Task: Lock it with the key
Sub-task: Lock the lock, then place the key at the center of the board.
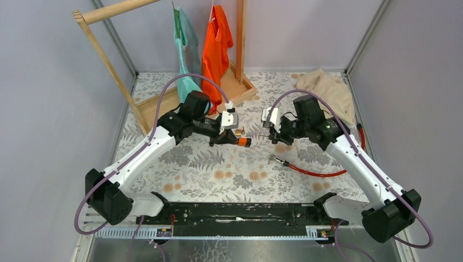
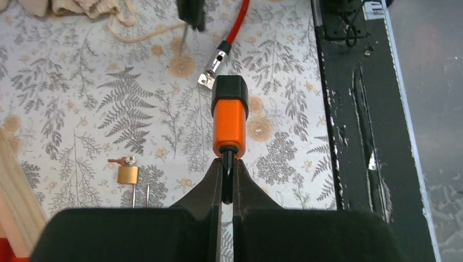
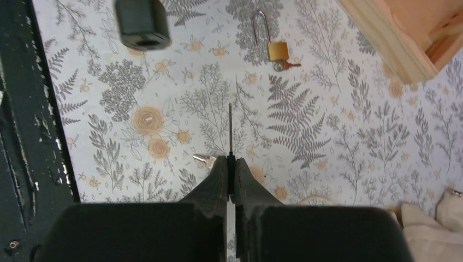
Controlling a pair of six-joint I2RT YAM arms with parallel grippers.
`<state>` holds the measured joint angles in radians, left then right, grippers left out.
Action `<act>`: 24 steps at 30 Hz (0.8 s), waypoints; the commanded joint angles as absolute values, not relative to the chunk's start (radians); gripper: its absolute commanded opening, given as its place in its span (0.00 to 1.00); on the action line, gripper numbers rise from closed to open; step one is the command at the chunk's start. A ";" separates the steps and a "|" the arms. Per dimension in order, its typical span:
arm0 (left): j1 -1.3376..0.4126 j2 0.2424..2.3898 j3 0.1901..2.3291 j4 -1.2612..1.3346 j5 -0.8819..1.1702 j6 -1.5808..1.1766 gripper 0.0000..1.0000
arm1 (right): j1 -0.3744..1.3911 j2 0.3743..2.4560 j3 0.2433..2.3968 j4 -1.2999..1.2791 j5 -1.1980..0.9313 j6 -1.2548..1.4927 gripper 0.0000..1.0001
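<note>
Left gripper [image 2: 228, 164] clamps the orange lock [image 2: 229, 123]; right gripper [image 3: 230, 161] pinches a thin key [image 3: 230, 131]. Brass padlock [image 3: 278, 51] and red cable [image 1: 314, 173] lie on the table [image 1: 218, 183].

Shiny brass padlock [image 3: 278, 51] – smooth metal, glossy orange plastic lock barrel [image 2: 228, 124], pale bare-wood rack [image 1: 117, 10], matt printed tablecloth [image 1: 218, 174]

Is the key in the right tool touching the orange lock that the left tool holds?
Apart. In the right wrist view, patterned cloth shows between the key and the lock.
</note>
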<state>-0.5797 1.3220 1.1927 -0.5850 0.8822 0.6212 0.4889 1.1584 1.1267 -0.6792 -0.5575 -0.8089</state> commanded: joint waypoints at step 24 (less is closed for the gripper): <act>-0.507 1.080 1.112 -0.841 0.193 0.645 0.00 | 0.712 1.492 0.973 -0.061 -0.549 -0.184 0.08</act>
